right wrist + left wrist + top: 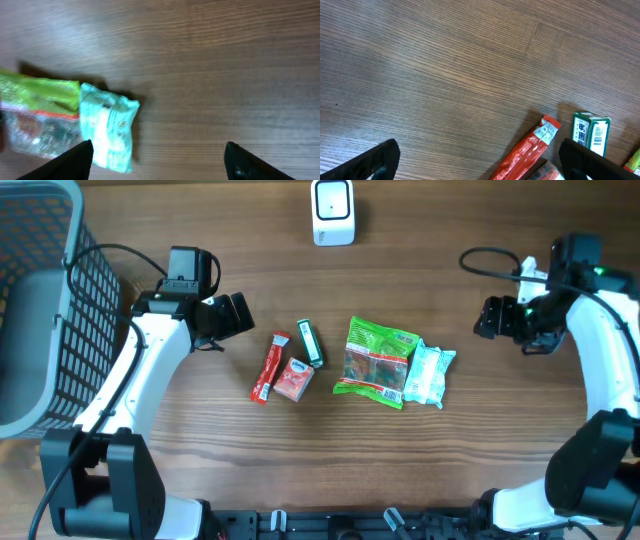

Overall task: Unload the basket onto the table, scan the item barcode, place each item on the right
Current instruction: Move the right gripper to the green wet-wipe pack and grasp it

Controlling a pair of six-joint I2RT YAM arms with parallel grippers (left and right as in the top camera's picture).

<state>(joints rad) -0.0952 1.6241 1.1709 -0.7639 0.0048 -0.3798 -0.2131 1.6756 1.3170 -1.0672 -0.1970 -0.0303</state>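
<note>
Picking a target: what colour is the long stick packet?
The stick packet is red; clearest in left wrist view.

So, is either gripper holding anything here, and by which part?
Nothing is held. The left gripper is open over the table beside the red sachet, and the right gripper is open near the teal packet.

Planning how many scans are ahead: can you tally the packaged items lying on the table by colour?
Red: 2 (red stick sachet, small red packet)
Green: 2 (dark green box, green snack bag)
Pale teal: 1 (pale teal packet)
Total: 5
</note>
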